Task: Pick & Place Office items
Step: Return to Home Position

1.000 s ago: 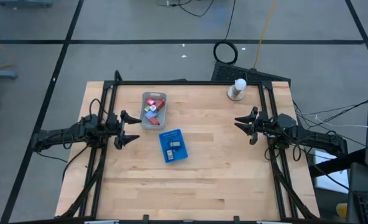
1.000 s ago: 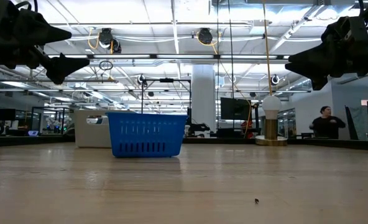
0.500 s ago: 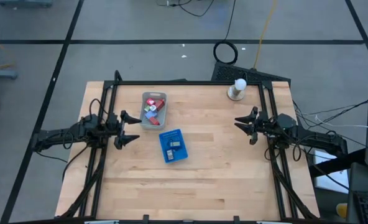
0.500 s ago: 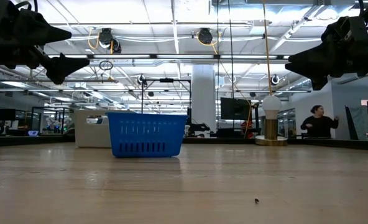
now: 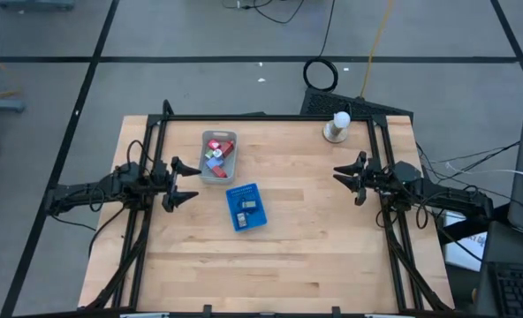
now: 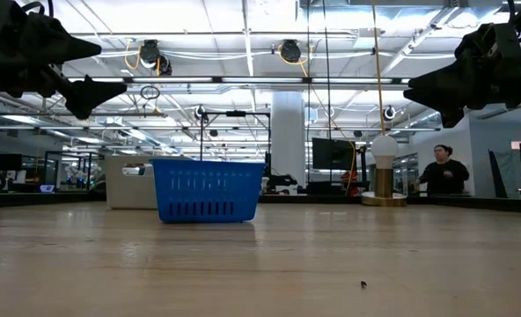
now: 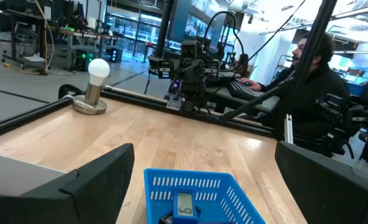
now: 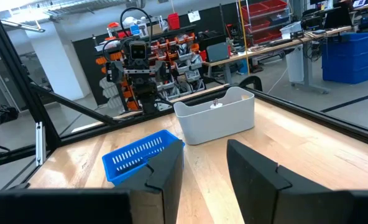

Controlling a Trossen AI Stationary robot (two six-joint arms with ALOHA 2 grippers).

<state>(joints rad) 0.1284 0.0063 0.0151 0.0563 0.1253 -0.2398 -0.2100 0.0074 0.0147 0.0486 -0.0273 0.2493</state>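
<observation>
The office items [image 5: 216, 155] are small red, pale blue and white pieces lying in a grey tray [image 5: 218, 144] on the far left part of the table. Two more small pieces [image 5: 245, 208] lie in a blue basket [image 5: 255, 221] nearer the middle; one pale piece [image 7: 184, 204] shows in the left wrist view. My left gripper [image 5: 199, 182] hangs open above the left side, pointing level at the basket. My right gripper [image 5: 335, 173] hangs part open above the right side, pointing level toward the table's left. Neither touches anything.
A white knob on a round base [image 5: 337, 126] stands at the far right corner. Dark frame rails [image 5: 270, 117] run along the table's far, left and right sides. Bare wood fills the middle and near half. A person [image 6: 441, 172] is in the room beyond.
</observation>
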